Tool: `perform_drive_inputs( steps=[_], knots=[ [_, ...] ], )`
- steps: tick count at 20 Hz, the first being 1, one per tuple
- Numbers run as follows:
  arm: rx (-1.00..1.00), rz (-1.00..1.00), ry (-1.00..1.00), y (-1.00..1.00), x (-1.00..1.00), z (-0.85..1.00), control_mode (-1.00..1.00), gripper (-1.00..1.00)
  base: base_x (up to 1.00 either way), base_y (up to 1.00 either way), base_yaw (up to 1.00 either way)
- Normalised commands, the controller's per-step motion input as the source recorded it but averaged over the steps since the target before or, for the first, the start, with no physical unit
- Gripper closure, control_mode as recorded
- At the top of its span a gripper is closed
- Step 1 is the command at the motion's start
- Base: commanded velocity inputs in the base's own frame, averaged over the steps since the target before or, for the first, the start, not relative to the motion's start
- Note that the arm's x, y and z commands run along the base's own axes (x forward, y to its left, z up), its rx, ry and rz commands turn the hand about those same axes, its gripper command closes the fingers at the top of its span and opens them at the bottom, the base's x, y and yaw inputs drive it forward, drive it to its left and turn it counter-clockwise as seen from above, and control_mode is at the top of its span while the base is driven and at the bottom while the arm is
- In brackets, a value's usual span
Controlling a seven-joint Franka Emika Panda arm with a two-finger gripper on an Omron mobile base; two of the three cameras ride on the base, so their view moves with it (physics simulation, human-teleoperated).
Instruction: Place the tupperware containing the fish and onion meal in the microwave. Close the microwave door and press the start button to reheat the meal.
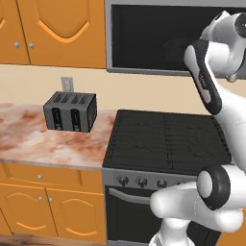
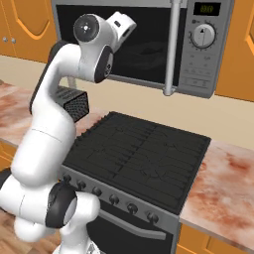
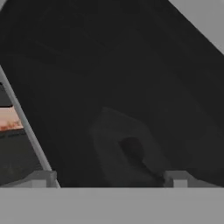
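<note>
In the left base view, the microwave point(image 1: 158, 36) hangs above the black stove point(image 1: 166, 139), between orange cupboards point(image 1: 53, 31). Its door point(image 1: 149, 33) is shut, a dark glass panel in a grey frame. The white arm rises at the right and its upper part stands in front of the right end of the door. On the marbled counter point(image 1: 29, 139), left of the stove, stands a dark toaster point(image 1: 70, 111), near the wall and under a wall socket point(image 1: 67, 84).

In the right base view, the long grey bar handle point(image 2: 171, 47) runs down the door point(image 2: 144, 44), and right of it are the round dial point(image 2: 203, 35) and a small display point(image 2: 207, 8). The hand is up close to the door glass. The toaster point(image 2: 73, 102) is partly hidden behind the arm.

In the hand view, the claw point(image 3: 109, 179) has its two tips wide apart with nothing between them. Through the dark glass a faint grey tray point(image 3: 127, 153) shows with a small dark ball point(image 3: 131, 147) in it, inside the microwave.
</note>
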Motion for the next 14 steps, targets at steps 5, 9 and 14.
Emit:
perform_drive_inputs(
  steps=[5,9,14],
  knots=[
    [-0.04,-0.05,-0.42,-0.26,-1.0,-0.15,-1.0,-1.0,0.0,0.0,0.0],
    [0.0,-0.02,-0.22,-0.61,-1.0,-0.04,-1.0,-1.0,0.0,0.0,0.0],
    [0.0,0.0,-0.16,-0.61,-0.82,-0.01,-1.0,-1.0,0.0,0.0,0.0]
  ],
)
